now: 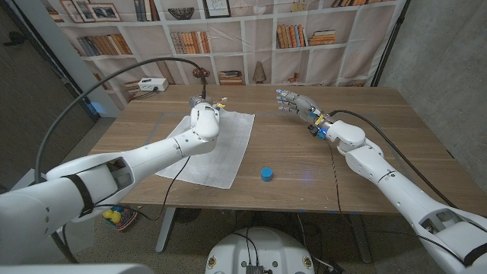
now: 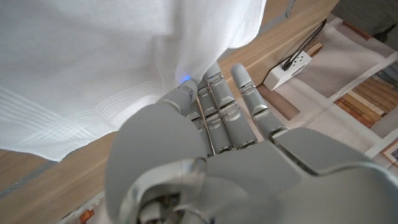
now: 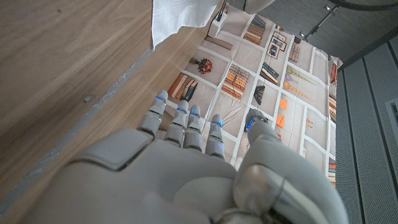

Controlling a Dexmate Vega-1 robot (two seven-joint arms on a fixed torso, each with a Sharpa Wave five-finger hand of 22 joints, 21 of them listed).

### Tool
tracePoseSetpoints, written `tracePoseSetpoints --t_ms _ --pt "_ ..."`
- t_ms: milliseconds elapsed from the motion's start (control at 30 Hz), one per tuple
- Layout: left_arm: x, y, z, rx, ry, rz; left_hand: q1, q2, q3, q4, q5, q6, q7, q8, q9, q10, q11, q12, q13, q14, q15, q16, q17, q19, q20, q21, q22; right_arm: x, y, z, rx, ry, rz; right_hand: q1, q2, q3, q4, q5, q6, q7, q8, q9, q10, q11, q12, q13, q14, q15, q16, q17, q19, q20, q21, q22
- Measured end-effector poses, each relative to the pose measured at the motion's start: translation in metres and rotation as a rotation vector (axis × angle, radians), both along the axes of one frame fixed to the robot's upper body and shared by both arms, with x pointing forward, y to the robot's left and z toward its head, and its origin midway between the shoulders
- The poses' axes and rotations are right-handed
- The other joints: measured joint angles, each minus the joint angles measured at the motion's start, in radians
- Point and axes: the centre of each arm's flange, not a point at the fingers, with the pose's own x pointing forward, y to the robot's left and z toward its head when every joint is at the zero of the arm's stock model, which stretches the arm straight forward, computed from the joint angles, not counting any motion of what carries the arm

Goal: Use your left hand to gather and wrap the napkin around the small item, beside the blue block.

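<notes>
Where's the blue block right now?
In the head view, the blue block sits on the bare table near the front edge, just right of the napkin's front corner, apart from it.

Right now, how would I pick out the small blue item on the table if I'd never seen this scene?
Start at the wooden table and find the white napkin spread on its left half, where the left hand sits at the far edge. Just off the napkin's near right corner, toward the front edge, lies a small round blue item on bare wood. It is the only bright blue thing on the tabletop.
</notes>
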Motion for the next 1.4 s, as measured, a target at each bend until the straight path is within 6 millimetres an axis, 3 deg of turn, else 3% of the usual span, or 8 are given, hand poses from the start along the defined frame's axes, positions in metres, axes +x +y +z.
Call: tracePoseSetpoints --t_ms 267,433,467,500,667,1000,1233,1400 --pt "-0.025 -0.031 0.008 0.148 -0.034 -0.035 0.004 -0.004 -0.004 -0.004 0.0 0.01 -0.01 -0.007 0.0 -0.005 -0.005 0.014 0.019 0.008 0.0 -0.004 0.009 -0.01 -0.01 0.002 0.0 0.0 -0.002 -0.001 0.008 -0.006 0.004 0.0 0.0 0.0 0.0 0.0 0.0 0.0 0.0 0.0 0.0 0.0 0.0 0.0 0.0 0.0 0.0 0.0 0.0 0.0 0.0 0.0" --pt "-0.036 -0.035 0.012 0.1 -0.048 -0.07 0.006 -0.006 -0.006 -0.005 0.0 0.015 -0.015 -0.012 0.0 -0.008 -0.007 0.025 0.027 0.013 -0.005 -0.004 0.014 -0.006 -0.014 0.008 0.0 -0.001 -0.002 0.0 0.011 -0.015 0.009 0.0 0.0 0.0 0.0 0.0 0.0 0.0 0.0 0.0 0.0 0.0 0.0 0.0 0.0 0.0 0.0 0.0 0.0 0.0 0.0 0.0" --pt "-0.038 -0.036 0.013 0.092 -0.051 -0.077 0.012 -0.012 -0.013 -0.007 0.0 0.016 -0.016 -0.012 0.0 -0.009 -0.009 0.025 0.028 0.013 -0.005 -0.004 0.016 -0.006 -0.014 0.009 0.0 -0.002 -0.002 0.0 0.012 -0.017 0.009 0.0 0.0 0.0 0.0 0.0 0.0 0.0 0.0 0.0 0.0 0.0 0.0 0.0 0.0 0.0 0.0 0.0 0.0 0.0 0.0 0.0" --pt "-0.042 -0.053 0.013 0.225 -0.017 -0.094 0.016 -0.017 -0.02 -0.009 -0.004 0.019 -0.02 -0.012 0.0 -0.011 -0.011 0.027 0.033 0.015 -0.003 -0.004 0.019 -0.006 -0.022 0.014 0.0 -0.001 -0.004 -0.002 0.016 -0.012 0.006 0.0 0.0 0.0 0.0 0.0 0.0 0.0 0.0 0.0 0.0 0.0 0.0 0.0 0.0 0.0 0.0 0.0 0.0 0.0 0.0 0.0" --pt "-0.052 -0.074 0.011 0.309 0.028 -0.138 0.023 -0.056 -0.04 -0.021 -0.004 0.057 -0.021 -0.012 -0.002 0.0 -0.015 0.038 0.038 0.031 -0.009 -0.004 0.034 -0.009 -0.031 0.023 -0.005 -0.001 -0.004 -0.004 0.023 -0.013 0.007 -0.004 0.004 0.0 0.0 0.0 -0.004 -0.004 0.0 0.0 0.0 0.0 0.0 0.0 0.0 0.0 0.0 0.0 0.0 0.0 0.0 0.0" --pt "-0.062 -0.107 -0.012 0.507 0.125 -0.185 0.037 -0.076 -0.058 -0.017 -0.004 0.089 -0.032 -0.006 0.002 0.013 -0.027 0.044 0.032 0.071 -0.024 0.004 0.057 0.001 -0.054 0.043 -0.003 -0.004 -0.004 -0.008 0.037 -0.018 0.007 -0.004 0.004 0.0 0.0 0.0 -0.004 -0.004 0.0 0.0 0.0 0.0 0.0 0.0 0.005 -0.005 0.0 0.0 0.0 0.0 0.0 0.0" --pt "-0.069 -0.126 -0.035 0.642 0.192 -0.187 0.056 -0.094 -0.111 -0.016 -0.003 0.099 -0.032 -0.014 0.003 0.04 -0.042 0.032 0.034 0.168 -0.07 0.099 0.139 0.047 -0.066 0.108 0.011 -0.007 -0.002 -0.008 0.046 -0.026 0.006 -0.004 0.004 0.0 0.0 0.0 -0.009 -0.009 -0.008 0.0 0.0 0.0 -0.004 0.0 0.005 -0.005 0.0 0.0 0.0 0.0 0.0 0.0" --pt "-0.074 -0.133 -0.049 0.693 0.247 -0.176 0.067 -0.091 -0.122 -0.015 -0.003 0.1 -0.032 -0.018 0.004 0.05 -0.05 0.022 0.035 0.181 -0.077 0.112 0.149 0.064 -0.065 0.138 0.017 -0.009 -0.001 -0.007 0.05 -0.033 0.004 -0.004 0.004 0.0 0.0 0.0 -0.009 -0.009 -0.008 0.0 -0.004 -0.004 -0.004 0.0 0.009 -0.002 0.0 0.0 0.0 0.0 0.0 0.0"
